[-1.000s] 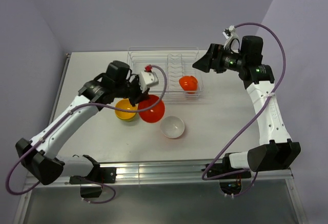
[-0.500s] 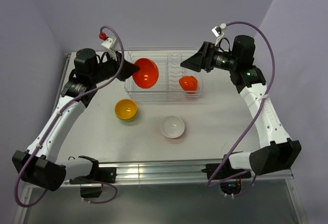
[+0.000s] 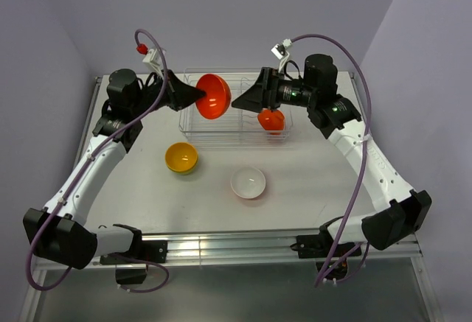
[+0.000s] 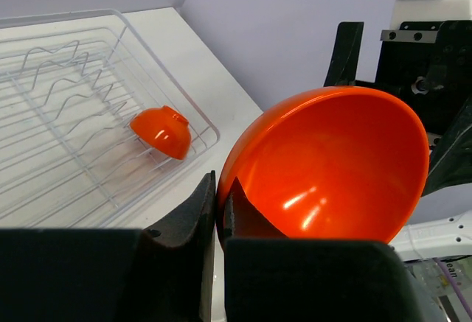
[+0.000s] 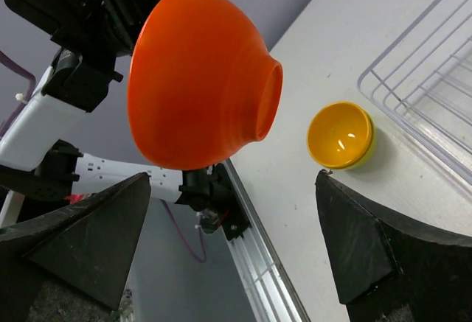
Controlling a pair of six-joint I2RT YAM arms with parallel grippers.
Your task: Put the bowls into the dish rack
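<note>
Gripping glossy red-orange plastic bowl (image 3: 212, 95) by its rim with left gripper (image 4: 220, 197) over clear ribbed rack (image 3: 228, 132) left end, right gripper (image 5: 236, 241) spread wide.

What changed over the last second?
The left gripper, shut on the red-orange bowl, carried it higher, from over the table beside the yellow bowl to above the dish rack, tipped on its side. The open right gripper swung left toward it. The small orange bowl in the rack, yellow bowl and white bowl stayed put.
</note>
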